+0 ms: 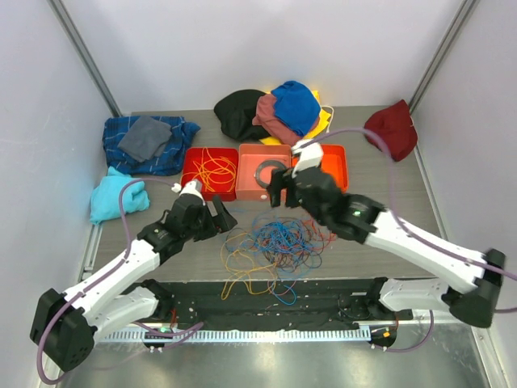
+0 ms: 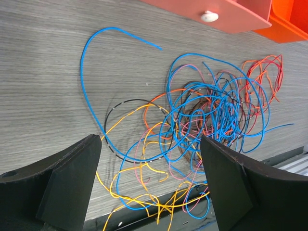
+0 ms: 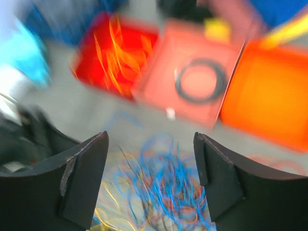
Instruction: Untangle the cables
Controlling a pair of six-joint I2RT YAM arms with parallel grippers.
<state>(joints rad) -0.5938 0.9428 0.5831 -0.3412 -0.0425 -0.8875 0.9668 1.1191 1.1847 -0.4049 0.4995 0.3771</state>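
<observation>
The cables (image 1: 275,246) lie as a tangle of blue, orange, yellow and red wires near the table's front edge, some loops hanging over it. In the left wrist view the cables (image 2: 211,113) spread below and ahead of my left gripper (image 2: 150,144), which is open with nothing between its fingers. My left gripper (image 1: 220,217) hovers just left of the tangle. My right gripper (image 1: 283,187) is open above the tangle's far side, near the trays. The blurred right wrist view shows the cables (image 3: 168,187) under my right gripper (image 3: 150,137). More orange cables (image 1: 212,170) lie in the red tray (image 1: 191,158).
Three trays stand in a row behind the tangle: the red one, a coral tray (image 1: 249,187) holding a black ring (image 1: 266,171), and an orange tray (image 1: 338,162). Cloths lie at the back: blue plaid (image 1: 174,149), cyan (image 1: 109,198), a dark pile (image 1: 242,113), maroon (image 1: 393,129).
</observation>
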